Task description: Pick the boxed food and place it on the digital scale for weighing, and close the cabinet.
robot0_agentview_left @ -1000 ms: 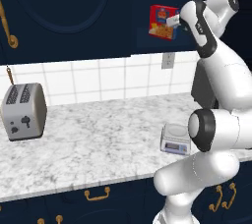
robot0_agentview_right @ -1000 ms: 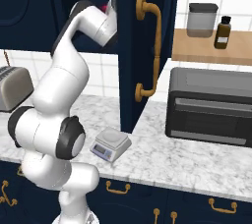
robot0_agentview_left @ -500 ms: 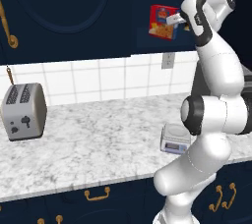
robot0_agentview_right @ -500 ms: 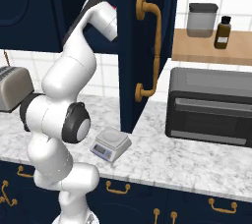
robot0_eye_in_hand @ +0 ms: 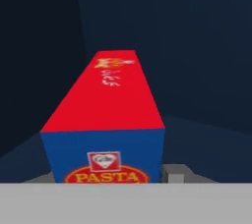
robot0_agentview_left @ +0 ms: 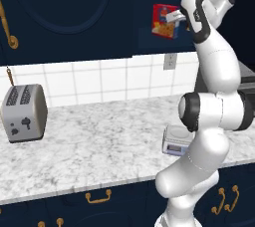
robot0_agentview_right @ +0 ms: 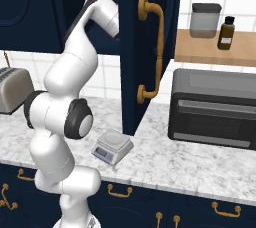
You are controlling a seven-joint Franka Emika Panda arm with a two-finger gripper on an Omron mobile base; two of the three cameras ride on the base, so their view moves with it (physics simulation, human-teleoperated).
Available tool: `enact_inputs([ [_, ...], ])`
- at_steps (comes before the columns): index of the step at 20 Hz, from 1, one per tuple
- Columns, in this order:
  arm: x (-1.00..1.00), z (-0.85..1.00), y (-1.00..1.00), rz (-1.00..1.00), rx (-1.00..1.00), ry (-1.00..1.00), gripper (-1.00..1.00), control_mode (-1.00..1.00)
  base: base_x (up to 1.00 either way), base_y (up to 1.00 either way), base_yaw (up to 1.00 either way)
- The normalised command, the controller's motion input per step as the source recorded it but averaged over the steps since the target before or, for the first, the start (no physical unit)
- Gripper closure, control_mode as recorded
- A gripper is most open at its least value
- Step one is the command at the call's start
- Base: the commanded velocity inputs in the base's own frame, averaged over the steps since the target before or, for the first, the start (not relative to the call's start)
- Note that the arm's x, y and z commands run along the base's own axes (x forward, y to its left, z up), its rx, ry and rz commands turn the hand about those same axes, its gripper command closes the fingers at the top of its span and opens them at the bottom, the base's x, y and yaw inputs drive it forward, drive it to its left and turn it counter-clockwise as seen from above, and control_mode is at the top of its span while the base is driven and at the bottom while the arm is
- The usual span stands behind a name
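**Ana:** Two things worried me in the left base view. The boxed food (robot0_agentview_left: 162, 22) sat high at one o'clock, inside the open cabinet (robot0_agentview_left: 74, 12). The gripper (robot0_agentview_left: 175, 18) had reached it from the three o'clock side, with its jaws drawn in against the box's sides. I judged the hold fresh, so a quick pull could have let the box twist or slip. The digital scale (robot0_agentview_left: 174, 140) lay far below at four o'clock, partly behind the arm's own elbow.

**Ben:** And the right base view?

**Ana:** The cabinet door (robot0_agentview_right: 150, 32) stood open edge-on at twelve o'clock, its brass handle (robot0_agentview_right: 159, 47) facing us. The arm (robot0_agentview_right: 75, 67) went up past it at eleven o'clock. Swinging out carelessly could have knocked the forearm against that door. The scale (robot0_agentview_right: 112, 147) waited at seven o'clock from the door's foot, bare on top.

**Ben:** The hand view?

**Ana:** The box (robot0_eye_in_hand: 108, 105) ran away from the camera, red top up and blue end nearest. One fingertip (robot0_eye_in_hand: 174, 171) pressed its side at five o'clock. A narrow bite near the end might have let it droop.

**Ben:** Versus a second earlier?

**Ana:** The box had kept its spot on the shelf. The jaws had narrowed onto it, and the elbow had shifted towards the scale
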Motion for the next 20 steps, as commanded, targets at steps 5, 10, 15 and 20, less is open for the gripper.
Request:
enact_inputs([
  [5, 0.00, 0.00, 0.00, 0.00, 0.00, 0.00, 1.00, -1.00, 0.00, 0.00, 0.00],
  [10, -0.37, 0.02, 0.00, 0.00, 0.00, -0.11, 1.00, -1.00, 0.00, 0.00, 0.00],
  [15, -0.62, 0.03, 0.00, 0.00, 0.00, -0.20, 1.00, -1.00, 0.00, 0.00, 0.00],
  [20, -1.00, 0.05, 0.00, 0.00, 0.00, -0.20, 1.00, -1.00, 0.00, 0.00, 0.00],
])
